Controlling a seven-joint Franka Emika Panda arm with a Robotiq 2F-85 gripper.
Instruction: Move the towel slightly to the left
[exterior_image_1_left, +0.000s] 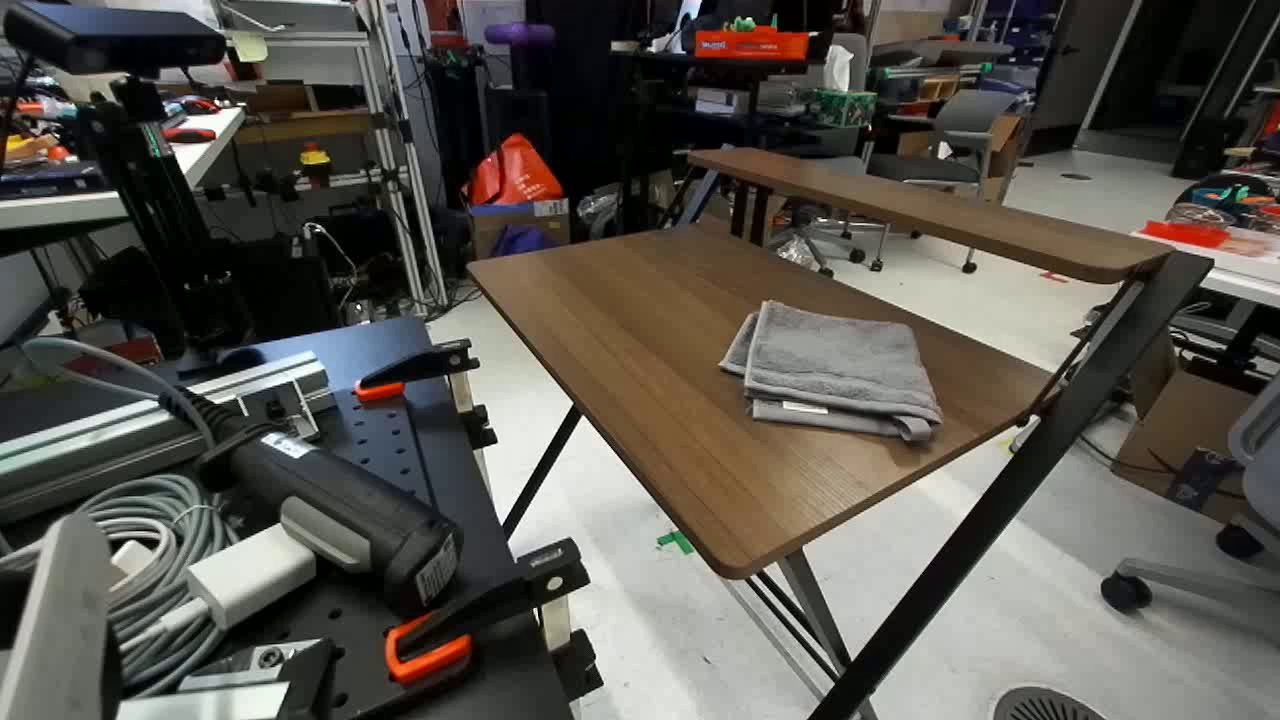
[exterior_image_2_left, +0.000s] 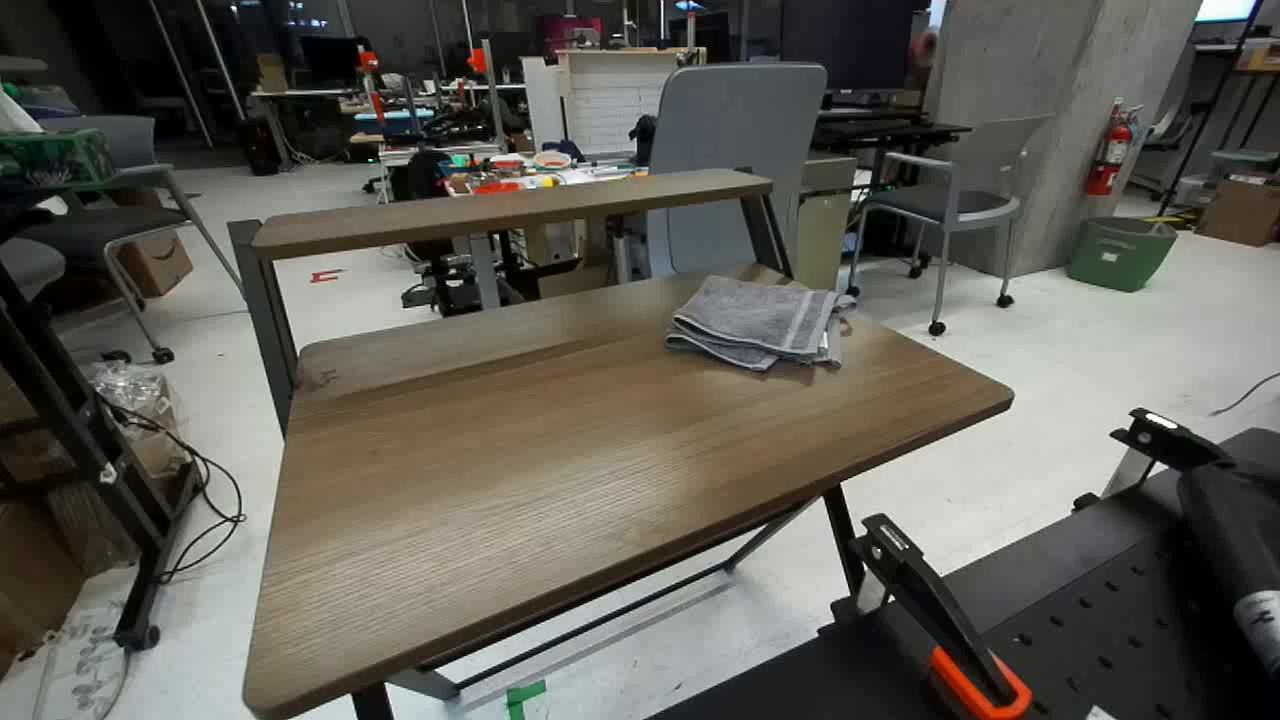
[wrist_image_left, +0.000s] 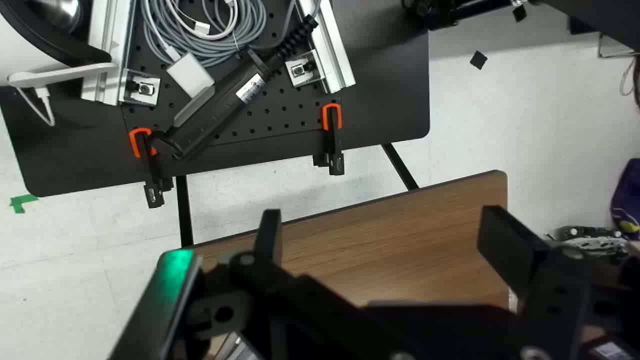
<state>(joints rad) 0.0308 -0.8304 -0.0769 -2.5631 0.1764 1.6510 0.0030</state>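
Observation:
The towel, a folded grey cloth with layered edges, lies flat on the brown wooden table in both exterior views. It sits toward one end of the tabletop, close to the raised shelf side. My gripper shows only in the wrist view. Its two black fingers are wide apart with nothing between them, and bare wood of the table shows beyond them. I cannot make out the towel for sure in the wrist view; the gripper body hides much of the table there.
A raised wooden shelf runs along the table's far side on dark metal legs. A black pegboard bench stands across a floor gap, with orange-handled clamps, coiled grey cable and a black cylindrical device.

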